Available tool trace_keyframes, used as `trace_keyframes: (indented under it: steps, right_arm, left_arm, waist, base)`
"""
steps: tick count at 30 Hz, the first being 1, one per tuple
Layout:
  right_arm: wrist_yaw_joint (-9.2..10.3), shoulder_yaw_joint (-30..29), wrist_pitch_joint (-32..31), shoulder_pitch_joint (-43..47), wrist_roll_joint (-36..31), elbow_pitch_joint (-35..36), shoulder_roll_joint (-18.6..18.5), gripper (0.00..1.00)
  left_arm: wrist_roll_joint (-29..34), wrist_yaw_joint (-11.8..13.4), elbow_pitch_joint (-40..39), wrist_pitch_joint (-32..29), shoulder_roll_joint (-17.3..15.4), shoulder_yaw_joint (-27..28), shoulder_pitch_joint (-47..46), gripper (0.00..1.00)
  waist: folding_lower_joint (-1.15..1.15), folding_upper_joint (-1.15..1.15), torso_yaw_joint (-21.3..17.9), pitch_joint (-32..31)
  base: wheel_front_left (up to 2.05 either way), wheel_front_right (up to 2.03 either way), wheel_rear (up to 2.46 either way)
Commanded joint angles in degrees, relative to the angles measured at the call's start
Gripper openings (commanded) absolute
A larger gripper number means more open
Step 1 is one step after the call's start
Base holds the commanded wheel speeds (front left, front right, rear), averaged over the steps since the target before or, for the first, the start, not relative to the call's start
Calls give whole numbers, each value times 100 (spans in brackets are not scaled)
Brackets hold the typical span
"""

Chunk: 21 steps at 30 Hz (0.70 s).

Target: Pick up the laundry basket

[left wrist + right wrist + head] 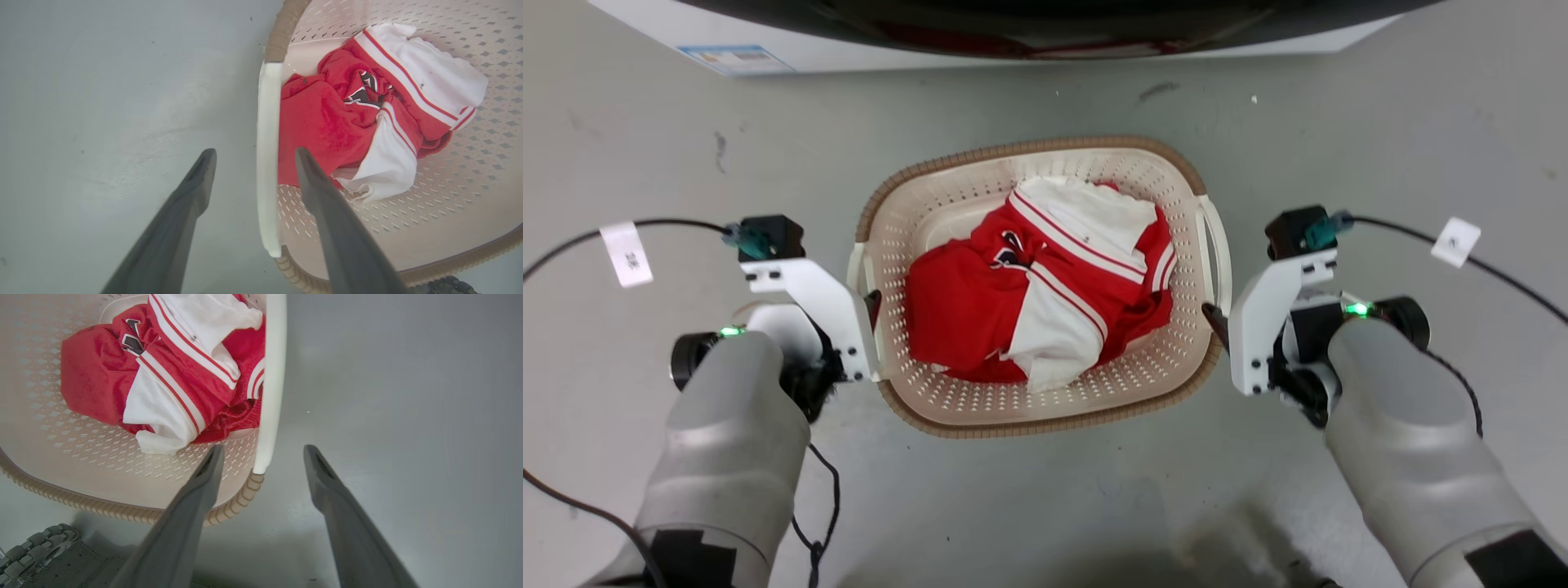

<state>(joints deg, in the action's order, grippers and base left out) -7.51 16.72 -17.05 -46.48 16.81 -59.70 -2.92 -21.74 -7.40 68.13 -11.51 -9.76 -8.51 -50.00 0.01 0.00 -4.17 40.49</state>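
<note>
The laundry basket (931, 204) is cream perforated plastic with a brown woven-look rim, and it stands on the grey floor between my arms. A red and white garment (1037, 286) lies crumpled inside it. My left gripper (254, 152) is open. Its two fingers straddle the white left handle (267, 122) from above, one outside the basket (449, 196) and one inside. My right gripper (263, 449) is open too and straddles the near end of the white right handle (273, 375) of the basket (61, 457). In the head view, the left gripper (872, 306) and right gripper (1215, 320) sit at the basket's two sides.
A white washing machine (768, 41) with a dark door stands just beyond the basket at the top of the head view. Black cables with white tags (625, 253) trail over the floor beside both arms. A dark part of my own base (32, 547) shows below the basket.
</note>
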Motion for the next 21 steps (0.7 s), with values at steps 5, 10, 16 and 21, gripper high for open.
trace_keyframes:
  steps: [5, 10, 16, 21]
  right_arm:
    - [4, 202, -82, -515, 240, -350, 8, 100]
    - [4, 392, -84, -857, 428, -586, 9, 100]
    - [4, 656, -120, -1139, 741, -726, 8, 100]
    - [4, 948, -63, -1312, 1043, -825, 8, 100]
  left_arm:
    - [-191, -8, 42, -245, -130, -156, -340, 100]
    - [-321, -9, 33, -386, -194, -351, -571, 100]
    - [-420, -9, 42, -546, -274, -594, -814, 100]
    - [-541, -10, 108, -622, -313, -854, -946, 100]
  waist:
    - [-1, 0, -63, 337]
    - [-1, 0, -76, 551]
    - [-1, 0, -82, 784]
    - [-1, 0, -77, 934]
  base:
    - [0, 0, 0]
    - [0, 0, 0]
    - [0, 0, 0]
    - [0, 0, 0]
